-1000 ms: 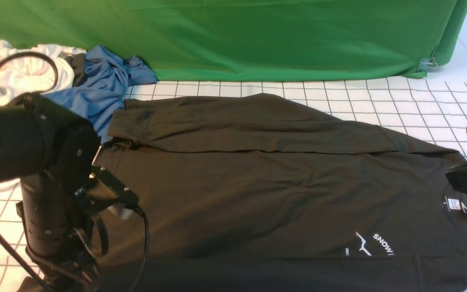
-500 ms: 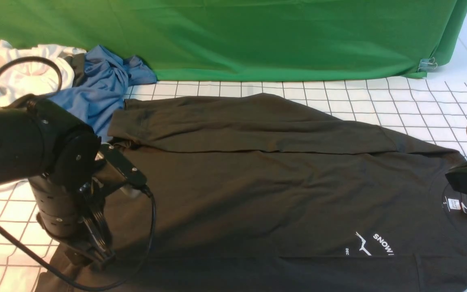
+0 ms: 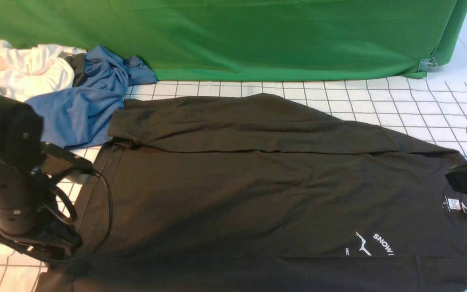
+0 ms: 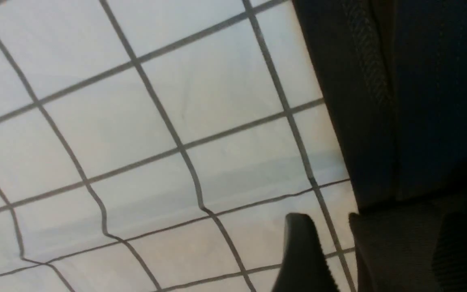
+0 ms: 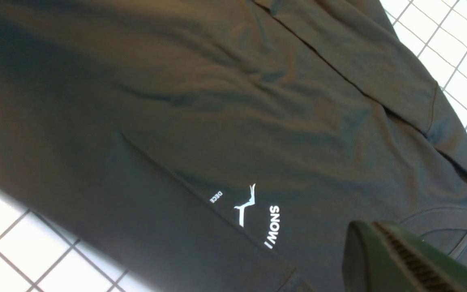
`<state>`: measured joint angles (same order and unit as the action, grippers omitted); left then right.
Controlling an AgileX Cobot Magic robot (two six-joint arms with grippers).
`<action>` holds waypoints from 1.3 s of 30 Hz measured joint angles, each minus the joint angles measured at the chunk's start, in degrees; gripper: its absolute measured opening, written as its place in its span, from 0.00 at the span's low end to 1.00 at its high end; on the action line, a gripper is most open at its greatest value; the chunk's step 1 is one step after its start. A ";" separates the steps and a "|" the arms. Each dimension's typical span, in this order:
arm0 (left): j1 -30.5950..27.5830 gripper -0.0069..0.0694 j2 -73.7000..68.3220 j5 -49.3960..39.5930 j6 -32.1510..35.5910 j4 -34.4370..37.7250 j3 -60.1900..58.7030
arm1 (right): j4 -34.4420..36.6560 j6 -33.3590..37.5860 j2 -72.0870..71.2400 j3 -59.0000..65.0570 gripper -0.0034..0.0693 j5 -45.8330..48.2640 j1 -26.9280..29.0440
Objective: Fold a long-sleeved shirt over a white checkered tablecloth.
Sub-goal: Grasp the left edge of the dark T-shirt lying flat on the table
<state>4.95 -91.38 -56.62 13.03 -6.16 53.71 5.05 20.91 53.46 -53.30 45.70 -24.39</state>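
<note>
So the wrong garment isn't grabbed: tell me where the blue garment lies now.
Front view, far left: the blue garment lies crumpled at the foot of the green backdrop, between the white garments and the long-sleeved shirt's folded sleeve.

The tablecloth (image 3: 379,97), white with a thin dark grid, covers the surface and ripples slightly at the left. The shirt (image 3: 258,182) lies flat across its middle, collar to the right, far sleeve folded over the body. A crumpled blue garment (image 3: 83,101) lies far left, just beside the shirt, with white garments (image 3: 31,73) bunched against it. A green backdrop (image 3: 258,36) meets the far edge.
</note>
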 joint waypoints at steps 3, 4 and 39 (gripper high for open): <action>-1.02 0.55 0.00 0.54 1.27 1.14 -1.25 | 0.00 0.00 0.00 0.00 0.13 0.00 0.00; -1.02 0.54 0.00 1.11 1.42 1.32 -2.27 | 0.00 0.00 0.00 0.00 0.13 0.00 0.00; -1.02 0.06 4.53 3.10 0.90 2.18 -3.55 | -0.02 0.00 0.00 0.00 0.15 -0.05 0.00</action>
<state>3.94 -86.85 -53.52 13.93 -3.99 50.16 5.03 20.91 53.46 -53.30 45.65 -24.39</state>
